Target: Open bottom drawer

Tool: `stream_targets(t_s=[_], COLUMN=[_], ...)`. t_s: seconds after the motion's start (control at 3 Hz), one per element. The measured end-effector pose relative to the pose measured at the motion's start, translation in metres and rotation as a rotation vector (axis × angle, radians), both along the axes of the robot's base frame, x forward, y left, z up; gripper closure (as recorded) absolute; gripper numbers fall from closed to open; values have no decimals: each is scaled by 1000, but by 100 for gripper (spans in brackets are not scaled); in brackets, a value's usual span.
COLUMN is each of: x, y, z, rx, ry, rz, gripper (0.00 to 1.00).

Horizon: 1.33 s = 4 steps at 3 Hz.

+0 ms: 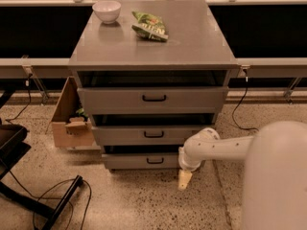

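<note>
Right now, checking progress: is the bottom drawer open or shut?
Looks shut: bottom drawer shows no inside. Gripper hangs by its right end, near the floor.

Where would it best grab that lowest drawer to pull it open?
By the small black bar handle centred on the bottom drawer, approached straight from the front: its panel is flat, the bar alone sticks out. The gripper hangs to its lower right, near the floor.
</note>
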State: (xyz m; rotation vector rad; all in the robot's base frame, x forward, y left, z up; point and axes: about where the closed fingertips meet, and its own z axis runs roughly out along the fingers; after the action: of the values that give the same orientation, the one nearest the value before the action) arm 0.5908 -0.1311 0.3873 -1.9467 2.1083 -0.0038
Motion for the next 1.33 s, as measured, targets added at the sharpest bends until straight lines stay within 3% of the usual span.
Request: stream_targets(t_s=[0.33, 0.67, 1.33], x=[20, 20, 40], y=[15, 15, -8], z=[-39, -39, -96], rx=[-33, -33, -93], ry=[45, 45, 80], rz=[13, 13, -43], gripper=[0, 0, 0])
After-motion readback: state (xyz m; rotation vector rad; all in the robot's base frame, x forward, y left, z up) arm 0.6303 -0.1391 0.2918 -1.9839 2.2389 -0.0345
